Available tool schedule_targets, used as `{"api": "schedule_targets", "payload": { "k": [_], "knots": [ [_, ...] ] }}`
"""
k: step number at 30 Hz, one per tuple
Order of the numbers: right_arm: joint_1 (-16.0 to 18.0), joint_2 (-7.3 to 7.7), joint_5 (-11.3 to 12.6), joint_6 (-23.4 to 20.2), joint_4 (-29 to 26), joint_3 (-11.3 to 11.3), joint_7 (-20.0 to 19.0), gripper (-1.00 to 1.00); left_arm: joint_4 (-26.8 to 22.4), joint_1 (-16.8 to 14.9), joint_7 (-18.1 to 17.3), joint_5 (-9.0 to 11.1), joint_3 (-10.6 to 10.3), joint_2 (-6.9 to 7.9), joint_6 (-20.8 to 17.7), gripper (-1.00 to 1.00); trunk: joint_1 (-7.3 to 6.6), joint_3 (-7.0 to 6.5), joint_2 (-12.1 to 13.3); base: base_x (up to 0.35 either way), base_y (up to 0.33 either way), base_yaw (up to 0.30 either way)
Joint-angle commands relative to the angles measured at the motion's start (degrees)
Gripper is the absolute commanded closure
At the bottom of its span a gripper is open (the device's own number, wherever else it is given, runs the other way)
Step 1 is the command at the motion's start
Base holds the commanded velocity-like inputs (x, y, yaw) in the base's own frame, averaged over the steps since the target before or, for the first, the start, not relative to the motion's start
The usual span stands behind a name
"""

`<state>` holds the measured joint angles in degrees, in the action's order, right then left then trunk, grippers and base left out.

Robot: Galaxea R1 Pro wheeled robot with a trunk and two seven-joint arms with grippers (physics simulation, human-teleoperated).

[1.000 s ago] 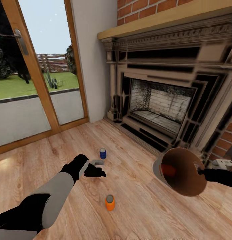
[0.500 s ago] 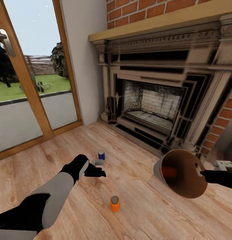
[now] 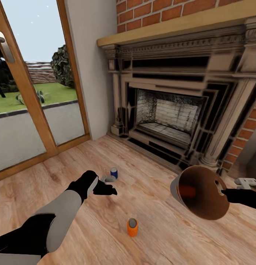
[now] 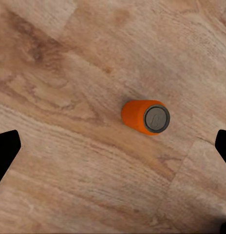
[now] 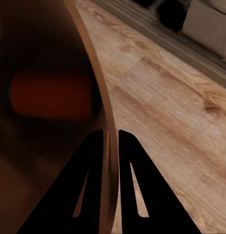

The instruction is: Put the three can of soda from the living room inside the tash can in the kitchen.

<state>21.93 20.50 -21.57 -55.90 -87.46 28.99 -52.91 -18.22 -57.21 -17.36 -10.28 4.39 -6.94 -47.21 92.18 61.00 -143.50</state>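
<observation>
**Bin held aloft, one can inside, two on the floor**

Living room, in front of the fireplace [image 3: 172, 117]. Held off the wood floor [image 3: 157, 235] to the right of the hearth: the bin [image 3: 201, 193], tipped on its side, open mouth turned toward the camera, brown inside on show. Pinched at the rim by the right gripper [image 3: 223, 191]; in the right wrist view, both dark fingers [image 5: 91, 185] closed narrow on the bin's thin wall [image 5: 105, 146], one finger each side.

Inside the bin: one orange can [image 3: 187, 191] lying against the inner wall, seen again as a dim orange shape [image 5: 49, 95] in the right wrist view.

On the floor in front of the fireplace, nearer the glass door [image 3: 32, 92]: a blue can [image 3: 114, 172], upright. Further out from the hearth, toward the robot: a second orange can [image 3: 132, 227], upright, grey top showing, well apart from the blue one.

Left gripper [image 3: 106, 187] raised over the floor just beside the blue can, spread wide and holding nothing; from the left wrist camera, fingertips [image 4: 6, 151] at the frame edges, orange can [image 4: 146, 117] on the boards between them, untouched.
</observation>
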Motion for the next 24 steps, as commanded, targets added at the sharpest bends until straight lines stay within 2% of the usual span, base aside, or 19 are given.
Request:
{"api": "schedule_targets", "payload": {
  "k": [1,8,17,20,24],
  "knots": [
    [0.01,-0.01,1.64,-0.7,-0.04,-0.02,-0.34,1.0,0.01,0.02,-0.01,0.0,0.0,0.0,0.1,-1.0,-0.01,-0.01,0.0,0.162,0.137,-0.001],
    [-0.04,-0.25,1.61,-0.7,0.01,0.01,-0.35,1.0,0.01,0.0,-0.28,0.0,0.0,0.05,0.42,-1.0,-0.01,-0.01,0.0,0.056,0.048,-0.055],
    [-0.1,-0.13,2.02,-0.66,0.43,0.46,-0.48,1.0,0.01,0.0,-0.48,0.0,0.0,0.04,0.45,-1.0,-0.01,-0.2,0.0,0.152,0.109,-0.232],
    [-0.26,-0.02,2.03,-0.52,0.57,1.77,-0.63,1.0,-0.01,-0.01,-0.55,0.0,-0.05,0.07,0.51,-1.0,-0.01,-0.3,0.0,0.217,0.05,-0.251],
    [-0.3,0.2,1.89,-0.47,0.62,2.28,-0.68,1.0,-0.05,0.02,-0.63,-0.05,-0.12,0.03,0.53,-1.0,-0.01,-0.38,0.0,0.258,0.049,-0.203]
  ]
}}
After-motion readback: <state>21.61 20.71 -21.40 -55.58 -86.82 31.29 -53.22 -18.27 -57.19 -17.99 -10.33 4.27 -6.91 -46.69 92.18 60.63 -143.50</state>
